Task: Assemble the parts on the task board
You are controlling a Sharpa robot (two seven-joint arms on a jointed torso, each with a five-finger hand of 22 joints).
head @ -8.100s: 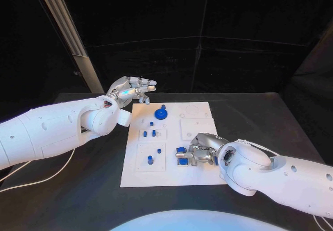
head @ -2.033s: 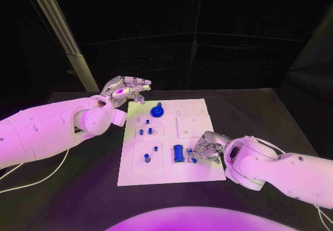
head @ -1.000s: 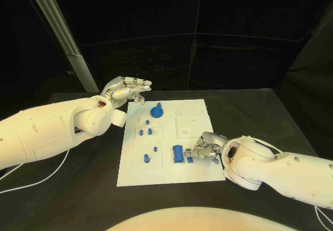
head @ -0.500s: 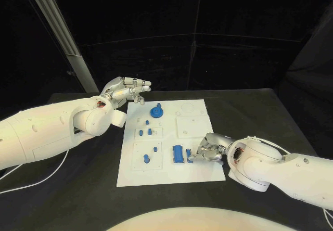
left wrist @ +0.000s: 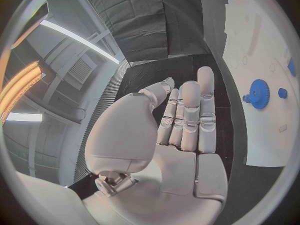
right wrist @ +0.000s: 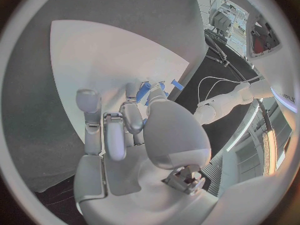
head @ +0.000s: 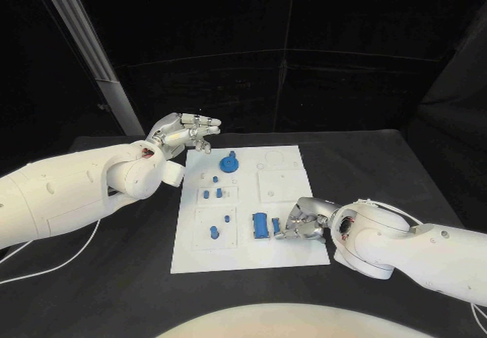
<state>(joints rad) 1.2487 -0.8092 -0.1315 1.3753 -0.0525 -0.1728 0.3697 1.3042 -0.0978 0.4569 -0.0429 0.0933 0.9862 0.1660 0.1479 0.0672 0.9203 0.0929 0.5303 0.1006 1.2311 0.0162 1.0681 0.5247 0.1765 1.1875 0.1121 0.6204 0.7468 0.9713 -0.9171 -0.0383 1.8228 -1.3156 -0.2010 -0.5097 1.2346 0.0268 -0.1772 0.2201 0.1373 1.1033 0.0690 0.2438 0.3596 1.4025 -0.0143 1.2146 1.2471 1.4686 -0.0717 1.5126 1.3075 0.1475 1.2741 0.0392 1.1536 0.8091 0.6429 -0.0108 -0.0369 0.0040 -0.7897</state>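
Right hand low on the task board, by the blue parts.

No writing or brand legible anywhere. Fingers curled down onto the board's near right part, just right of a small blue part; contact or grip impossible to tell. Long blue block lying flat just left of that. Blue gear standing near the board's far edge, small blue pegs between gear and block, one more near the left edge. Left hand raised off the board's far left corner, fingers straight and close together, holding nothing. Against half a second ago, right hand slightly nearer the front edge; left hand and parts unchanged.
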